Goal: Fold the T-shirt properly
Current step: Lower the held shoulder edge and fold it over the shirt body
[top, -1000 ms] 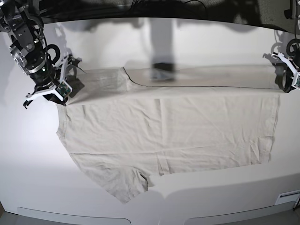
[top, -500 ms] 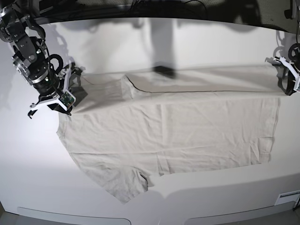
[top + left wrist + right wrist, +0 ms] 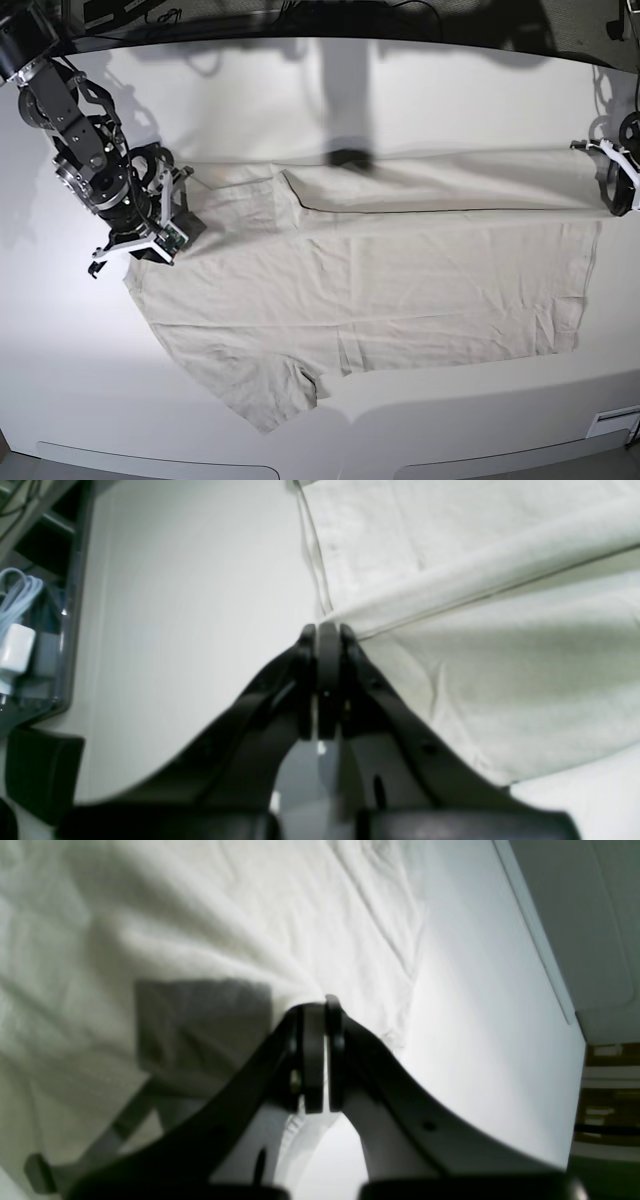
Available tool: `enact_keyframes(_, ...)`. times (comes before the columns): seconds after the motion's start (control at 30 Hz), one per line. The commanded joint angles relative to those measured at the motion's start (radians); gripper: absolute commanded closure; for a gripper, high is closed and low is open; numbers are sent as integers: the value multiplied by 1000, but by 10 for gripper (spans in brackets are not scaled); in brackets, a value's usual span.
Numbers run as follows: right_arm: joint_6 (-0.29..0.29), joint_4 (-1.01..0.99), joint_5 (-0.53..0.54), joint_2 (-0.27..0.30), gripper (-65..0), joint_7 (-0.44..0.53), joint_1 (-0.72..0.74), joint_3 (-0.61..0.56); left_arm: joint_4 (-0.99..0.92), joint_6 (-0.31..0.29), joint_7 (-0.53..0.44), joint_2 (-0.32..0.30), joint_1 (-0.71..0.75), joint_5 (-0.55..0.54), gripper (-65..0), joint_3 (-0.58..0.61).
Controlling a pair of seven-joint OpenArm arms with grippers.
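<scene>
The pale beige T-shirt [image 3: 380, 290] lies spread across the white table, its far edge raised into a long fold that runs from one gripper to the other. At the left of the base view my right gripper [image 3: 152, 238] is shut on the shirt's corner by the sleeve. The right wrist view has its black fingers [image 3: 317, 1010] pinched on wrinkled fabric [image 3: 200, 930]. My left gripper [image 3: 612, 192] at the far right is shut on the other end of the fold. Its fingertips [image 3: 327, 630] clamp the fabric edge [image 3: 500, 670] in the left wrist view.
The white table [image 3: 300, 90] reaches beyond the shirt on every side. A small label [image 3: 612, 422] sits at its near right edge. Off the table, the left wrist view shows a grey box holding a white cable and charger [image 3: 17, 645]. The table's edge [image 3: 537, 935] runs close to my right gripper.
Both grippers have carried the shirt's far edge toward the near side. The right gripper has also shifted to the right in the base view. The raised fold now lies further over the shirt.
</scene>
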Motion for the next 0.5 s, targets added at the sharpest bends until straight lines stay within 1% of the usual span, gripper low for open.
enact_keyframes(0.0, -18, 11, -2, 14, 0, 15, 21, 8, 11, 12, -29, -26, -15, 6, 0, -11)
enact_keyframes(0.07, -18, 11, -2, 14, 0, 14, 21, 8, 11, 11, -32, -26, -17, 33, 0, -10)
enact_keyframes(0.33, -19, 11, -2, 17, 0, 7, 21, 8, 11, 12, -32, -26, -19, 31, 0, -10)
enact_keyframes(0.37, -19, 11, -2, 17, -22, 7, 21, 8, 11, 12, -32, -26, -20, 31, -22, -10)
enact_keyframes(0.43, -19, 11, -2, 17, -157, 6, 21, 8, 11, 13, -31, -30, -20, 31, -136, -10)
enact_keyframes(0.47, -19, 11, -2, 17, -208, 3, 21, 8, 11, 13, -31, -32, -21, 31, -172, -10)
